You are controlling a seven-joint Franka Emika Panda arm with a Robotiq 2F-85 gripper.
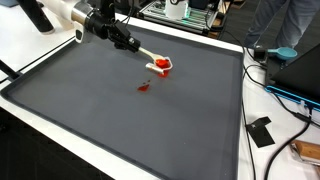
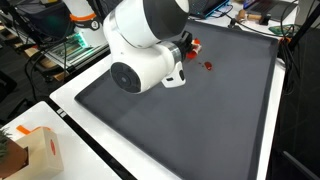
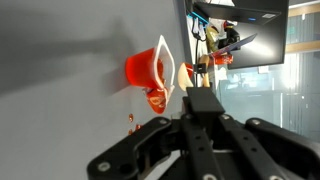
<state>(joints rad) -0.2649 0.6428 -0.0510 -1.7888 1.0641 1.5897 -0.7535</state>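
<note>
My gripper (image 1: 125,40) is shut on the thin handle of a cream utensil (image 1: 162,65), whose tip is at a small white cup of red material on the dark grey mat (image 1: 120,125). A small red blob (image 1: 143,87) lies on the mat just in front of the cup. In the wrist view the white-rimmed cup stands on the mat with a red mass (image 3: 143,70) in it and red bits (image 3: 130,122) nearby; the gripper (image 3: 200,100) sits right behind it. In an exterior view the white arm (image 2: 150,40) hides most of the cup; only a red part (image 2: 194,45) shows.
The mat lies on a white table (image 1: 265,100) with cables and a black flat object (image 1: 261,131) on one side. A person (image 1: 285,30) stands beyond the far edge. A cardboard box (image 2: 35,150) sits off the mat's corner. A monitor (image 3: 240,30) shows behind.
</note>
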